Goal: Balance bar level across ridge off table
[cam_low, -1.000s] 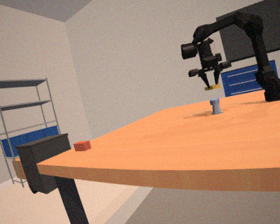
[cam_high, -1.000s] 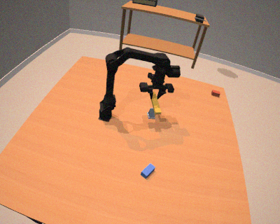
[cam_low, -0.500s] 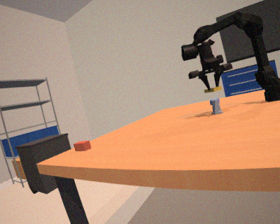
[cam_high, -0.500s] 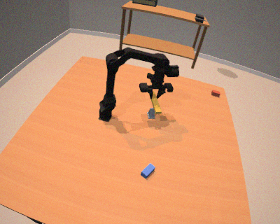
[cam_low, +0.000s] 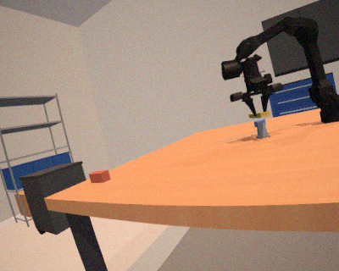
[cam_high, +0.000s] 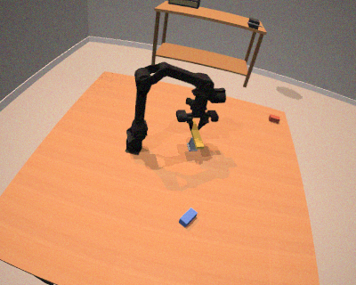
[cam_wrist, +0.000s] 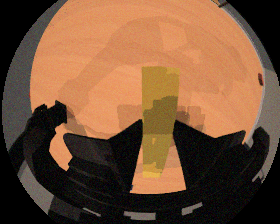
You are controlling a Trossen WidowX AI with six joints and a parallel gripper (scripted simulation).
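Observation:
My gripper [cam_high: 197, 121] [cam_low: 257, 107] [cam_wrist: 158, 123] is shut on the yellow bar [cam_high: 198, 136] [cam_low: 259, 114] [cam_wrist: 159, 100], gripping it near its middle. The bar hangs roughly level, straight over the small grey-blue ridge [cam_high: 191, 145] [cam_low: 261, 129] and very close to its top. The ridge stands upright on the orange table [cam_high: 89, 178] [cam_low: 212, 178]. I cannot tell whether the bar touches the ridge. In the wrist view the bar hides the ridge.
A blue block [cam_high: 188, 216] lies toward the table's front. A red block [cam_high: 274, 118] [cam_low: 99, 176] [cam_wrist: 260, 78] lies near a table edge. The arm's base [cam_high: 135, 140] stands left of the ridge. A wooden shelf table [cam_high: 209, 15] stands behind the table.

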